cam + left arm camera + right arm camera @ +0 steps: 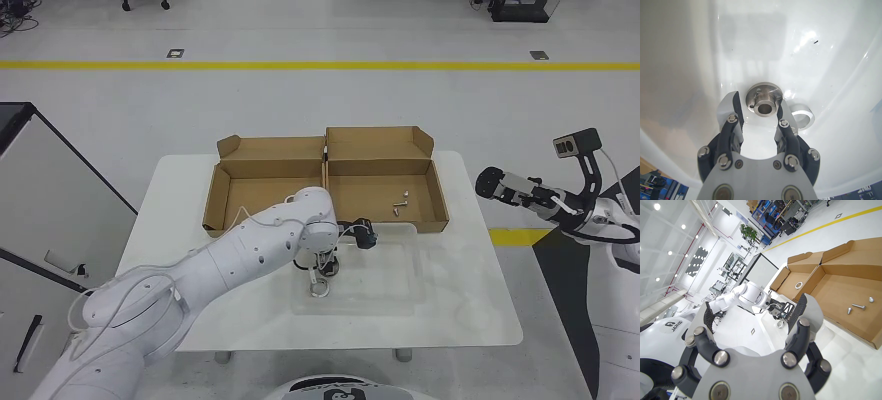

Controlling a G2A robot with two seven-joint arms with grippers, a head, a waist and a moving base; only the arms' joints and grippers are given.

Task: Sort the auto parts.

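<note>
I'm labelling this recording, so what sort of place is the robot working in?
Likely an industrial lab or workshop hall: a yellow painted floor line, blue racks crowded with equipment, and a high white ceiling with round lights.

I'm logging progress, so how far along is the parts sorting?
Done: boxed ring in the left box, three fasteners in the right box. In hand: left gripper, fingers open, flanks the flanged hub in the tray. Left: that hub and the loose ring beside it.
</note>
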